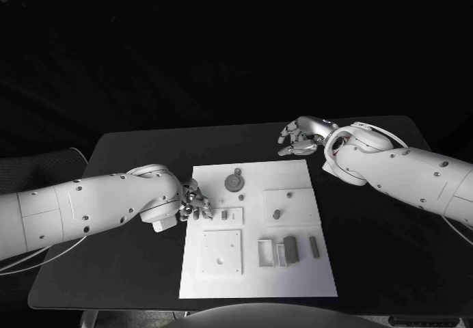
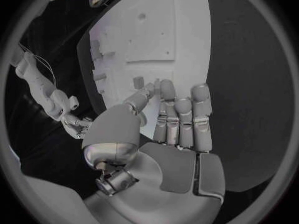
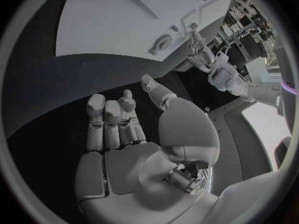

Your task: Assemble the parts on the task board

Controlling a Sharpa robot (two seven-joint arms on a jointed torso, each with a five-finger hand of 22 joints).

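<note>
Black desk [image 1: 128, 273] and dark surroundings framed a white rectangular task board [image 1: 258, 273] lying flat at the centre, its long axis running away from the robot. Small grey parts were seen on it: a round disc-shaped piece [image 1: 234, 182] near the far edge, a small peg [image 1: 277, 214] in a raised square pad, and several slim rectangular blocks [image 1: 289, 249] toward the near right, laid with their long axes along the board's length.

The left hand [image 1: 193, 203] was placed at the board's left edge, its fingers [image 2: 181, 117] gathered close together and extended over the board; whether anything small was pinched between them could not be told. The right hand [image 1: 303, 135] was held above the desk just beyond the board's far right corner, its fingers [image 3: 106, 119] loosely curled with nothing in them.

As a judgement, a risk lay in the left hand's closeness to the board edge: a sideways push could shift the whole board and disturb the loose blocks. A small part could also be tipped or slip if gripped off-centre.
</note>
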